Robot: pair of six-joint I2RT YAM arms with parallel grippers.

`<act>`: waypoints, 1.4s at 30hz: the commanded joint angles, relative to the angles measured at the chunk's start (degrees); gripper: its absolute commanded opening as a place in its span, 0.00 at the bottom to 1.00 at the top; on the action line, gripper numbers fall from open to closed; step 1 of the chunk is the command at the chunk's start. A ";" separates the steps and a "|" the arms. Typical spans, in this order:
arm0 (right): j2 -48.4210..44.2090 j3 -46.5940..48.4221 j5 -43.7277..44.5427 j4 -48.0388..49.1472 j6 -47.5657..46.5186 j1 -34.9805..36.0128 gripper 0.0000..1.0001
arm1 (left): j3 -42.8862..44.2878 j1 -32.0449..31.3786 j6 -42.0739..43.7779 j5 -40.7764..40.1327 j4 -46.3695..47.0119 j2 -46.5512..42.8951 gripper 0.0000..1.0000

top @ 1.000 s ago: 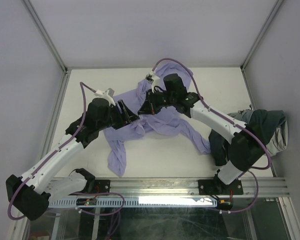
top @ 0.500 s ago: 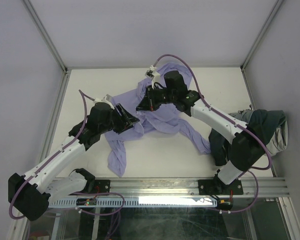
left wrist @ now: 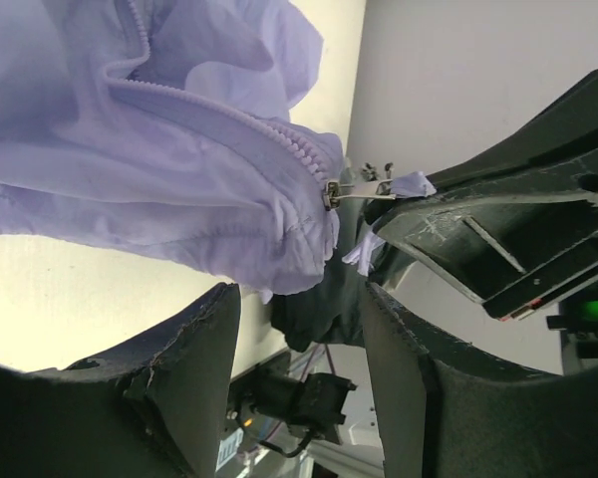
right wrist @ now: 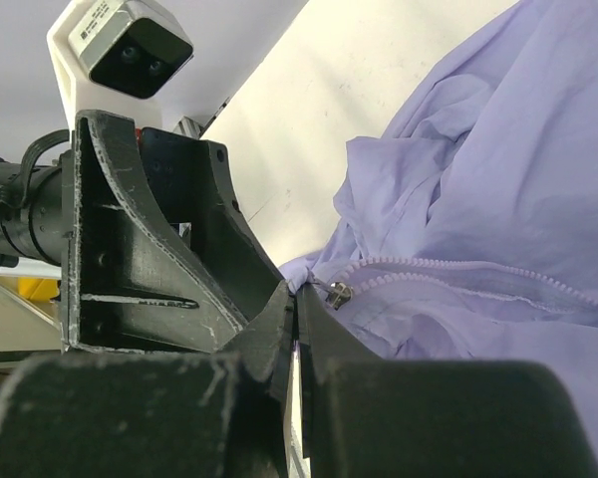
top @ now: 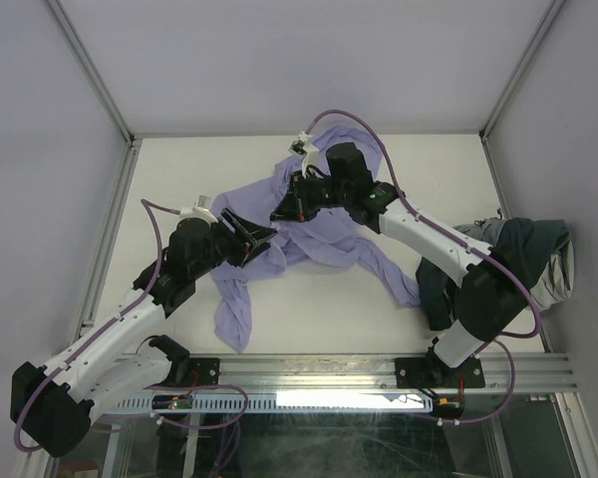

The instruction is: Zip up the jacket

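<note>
The lavender jacket [top: 324, 234] lies crumpled mid-table, one sleeve trailing toward the front left. My right gripper [top: 278, 213] is shut on the metal zipper pull; in the right wrist view its tips [right wrist: 297, 295] pinch the tab right next to the slider [right wrist: 339, 294], and the zipped teeth [right wrist: 458, 271] run off to the right. My left gripper [top: 254, 239] is open and empty, just left of the right one. In the left wrist view the jacket [left wrist: 159, 169] and slider [left wrist: 331, 192] hang above the left gripper [left wrist: 299, 344], untouched by it.
A dark grey-green bunched garment [top: 523, 261] lies at the right edge beside the right arm's base. Enclosure walls and posts stand at the back and sides. A metal rail [top: 329, 370] runs along the front edge.
The left arm has turned its gripper nearly in place, and its jaws stand slightly closer together than a second ago. The right gripper has hardly moved, still pinching the zipper pull.
</note>
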 commanded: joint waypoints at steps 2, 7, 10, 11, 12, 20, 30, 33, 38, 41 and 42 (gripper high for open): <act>-2.60 0.96 -0.82 3.63 0.90 0.40 0.00 | -1.35 0.59 -3.53 -2.10 6.10 -1.23 0.53; -3.31 0.85 -1.59 3.23 0.90 0.44 0.00 | -0.88 0.59 -3.49 -2.16 8.25 0.69 0.50; -3.91 0.52 -1.85 3.18 0.97 0.44 0.00 | -0.74 0.63 -3.85 -2.76 9.18 1.59 0.48; -4.16 0.28 -1.98 3.25 1.01 0.48 0.00 | -0.75 0.59 -4.06 -3.03 9.24 1.72 0.47; -4.43 0.07 -1.96 3.37 1.17 0.48 0.00 | -0.80 0.64 -4.35 -3.19 9.26 1.87 0.47; -5.90 -0.58 -2.62 3.91 1.53 0.55 0.00 | -2.58 0.63 -7.06 -5.70 7.65 0.80 0.40; -5.81 -0.74 -3.59 3.90 1.67 0.70 0.00 | -3.23 0.67 -5.72 -3.73 14.42 0.95 0.45; -5.88 -0.71 -3.59 4.04 1.84 0.74 0.00 | -3.70 0.59 -5.60 -2.95 16.74 1.13 0.46; -5.88 -0.82 -3.77 4.41 2.31 0.89 0.00 | -3.55 0.67 -5.42 -2.05 17.36 2.07 0.44; -5.95 -0.83 -3.59 4.59 2.46 0.84 0.00 | -3.46 0.59 -5.26 -0.91 17.77 2.66 0.43; -6.01 -0.88 -3.47 4.69 2.51 0.88 0.00 | -3.50 0.59 -5.20 -0.66 17.93 2.71 0.42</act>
